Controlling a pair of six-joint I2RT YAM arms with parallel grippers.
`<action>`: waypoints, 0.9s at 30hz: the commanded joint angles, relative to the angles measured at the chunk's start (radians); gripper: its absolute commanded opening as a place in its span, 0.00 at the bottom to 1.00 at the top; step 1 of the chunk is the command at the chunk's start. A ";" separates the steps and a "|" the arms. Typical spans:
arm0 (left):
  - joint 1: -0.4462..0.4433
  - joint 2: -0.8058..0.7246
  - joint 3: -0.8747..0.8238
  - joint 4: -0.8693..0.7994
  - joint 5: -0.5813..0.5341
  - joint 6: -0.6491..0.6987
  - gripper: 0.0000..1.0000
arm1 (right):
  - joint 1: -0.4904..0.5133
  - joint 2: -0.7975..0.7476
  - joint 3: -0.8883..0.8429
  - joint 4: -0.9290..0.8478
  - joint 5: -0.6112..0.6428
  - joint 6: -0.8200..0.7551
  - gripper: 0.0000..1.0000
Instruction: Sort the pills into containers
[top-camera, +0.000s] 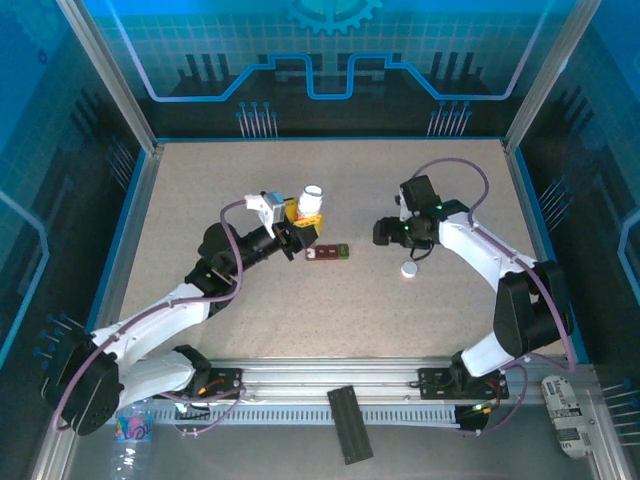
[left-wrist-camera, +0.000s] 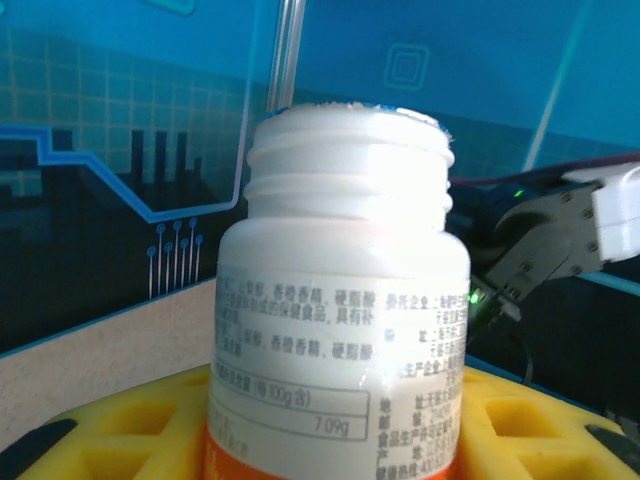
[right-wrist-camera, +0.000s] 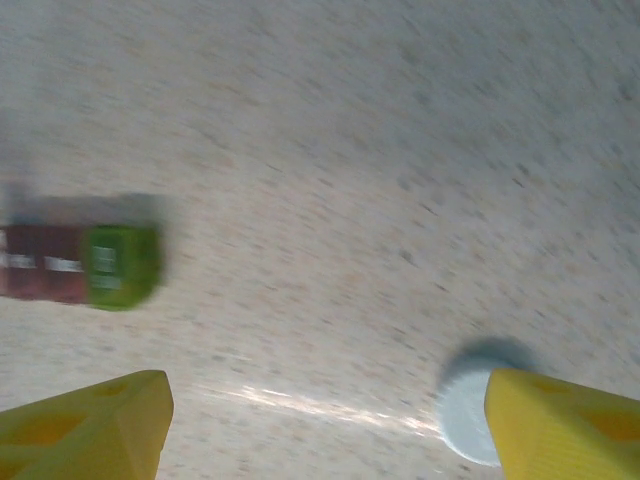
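My left gripper (top-camera: 299, 218) is shut on a white bottle (top-camera: 309, 203) with an orange band. The bottle (left-wrist-camera: 340, 300) stands upright between the yellow fingers (left-wrist-camera: 130, 425), and its threaded neck has no cap on it. The containers (top-camera: 327, 253), a short dark red strip with a green end, lie on the table just right of that gripper. The same containers (right-wrist-camera: 85, 263) sit at the left in the right wrist view. My right gripper (top-camera: 385, 232) hangs open over bare table (right-wrist-camera: 325, 430), and the white cap (right-wrist-camera: 462, 415) lies by its right finger. The pills are hidden.
The white cap (top-camera: 409, 268) rests on the speckled table between the containers and the right arm. Blue walls and metal posts close in the table (top-camera: 200, 180). A dark flat piece (top-camera: 350, 423) lies on the front rail.
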 joint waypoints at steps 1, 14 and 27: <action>-0.014 0.008 -0.014 0.152 0.035 0.024 0.00 | -0.042 0.008 -0.046 -0.047 0.031 0.003 0.83; -0.018 -0.042 -0.010 0.074 0.031 0.062 0.00 | -0.068 0.132 -0.066 -0.050 0.074 -0.017 0.82; -0.017 -0.039 -0.008 0.055 0.035 0.061 0.00 | -0.060 0.162 -0.094 -0.037 0.086 -0.035 0.72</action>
